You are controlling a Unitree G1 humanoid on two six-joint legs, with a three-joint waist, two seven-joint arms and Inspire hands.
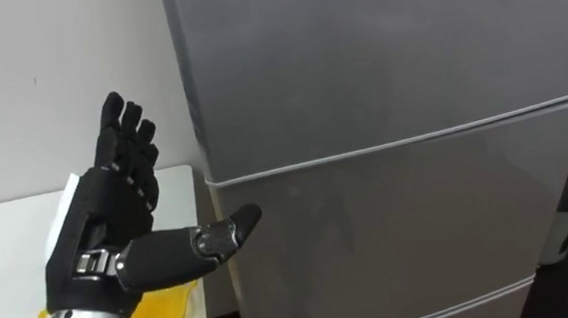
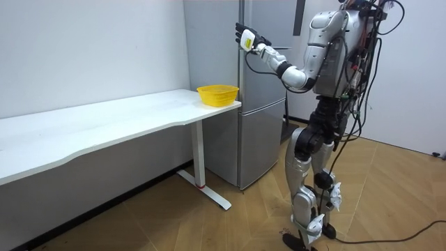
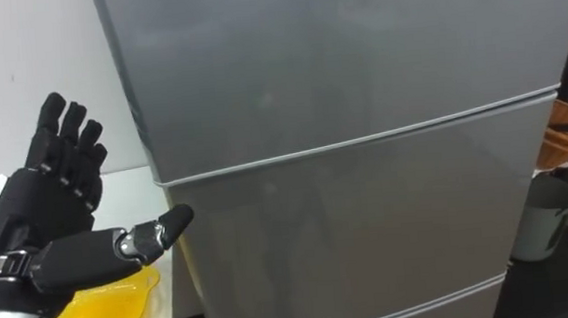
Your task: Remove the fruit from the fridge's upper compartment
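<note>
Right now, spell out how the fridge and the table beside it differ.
The fridge is grey and tall, running out of the room view's top; the table is white, low and long. The fridge's front is split by seams into shut doors; the table's top is one flat slab, with a yellow basket at its fridge end. Both stand side by side along the wall.

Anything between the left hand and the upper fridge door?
Nothing: the left eye view shows the open left hand raised beside the shut upper fridge door, gap bare.
</note>
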